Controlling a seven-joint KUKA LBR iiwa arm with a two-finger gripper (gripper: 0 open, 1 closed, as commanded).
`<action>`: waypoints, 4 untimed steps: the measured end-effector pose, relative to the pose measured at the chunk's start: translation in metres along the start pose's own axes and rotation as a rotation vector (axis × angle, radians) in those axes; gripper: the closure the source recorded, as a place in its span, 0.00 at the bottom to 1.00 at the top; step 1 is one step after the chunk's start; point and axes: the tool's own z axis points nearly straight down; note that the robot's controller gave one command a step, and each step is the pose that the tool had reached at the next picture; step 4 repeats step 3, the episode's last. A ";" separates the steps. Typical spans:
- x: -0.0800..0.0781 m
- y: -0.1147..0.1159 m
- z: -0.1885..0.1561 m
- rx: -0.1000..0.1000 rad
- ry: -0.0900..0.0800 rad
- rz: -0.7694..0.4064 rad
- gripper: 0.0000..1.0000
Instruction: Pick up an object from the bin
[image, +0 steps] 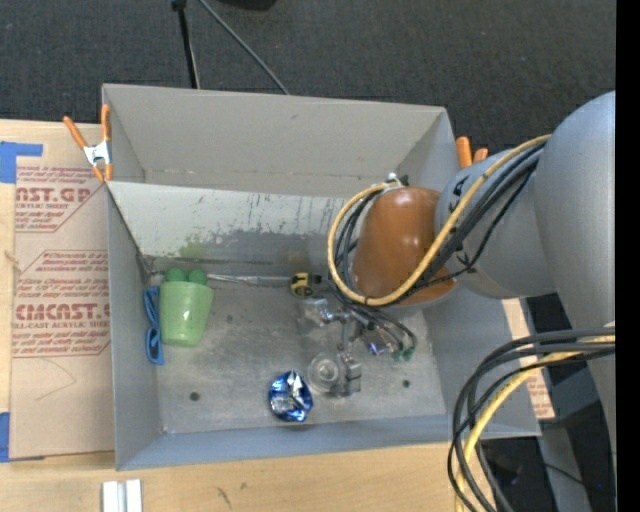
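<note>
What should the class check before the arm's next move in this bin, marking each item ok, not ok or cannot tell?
1. Gripper is inside the bin, low over the floor's middle: ok.
2. Something in the gripper's hold: cannot tell.
3. Foil ball lies free, just left of the gripper, near the front wall: ok.
4. Green cup sits by the left wall, away from the arm: ok.
5. Blue thing is wedged between the cup and the wall, hard to reach: not ok.

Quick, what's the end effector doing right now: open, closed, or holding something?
End effector: cannot be told; it hangs just right of a crumpled blue-and-white wrapper.
</note>
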 end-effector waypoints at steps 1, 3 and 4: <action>0.000 0.000 -0.001 -0.001 0.001 0.000 1.00; -0.003 0.001 -0.088 0.001 -0.004 -0.001 1.00; -0.003 0.001 -0.088 0.001 -0.004 -0.001 1.00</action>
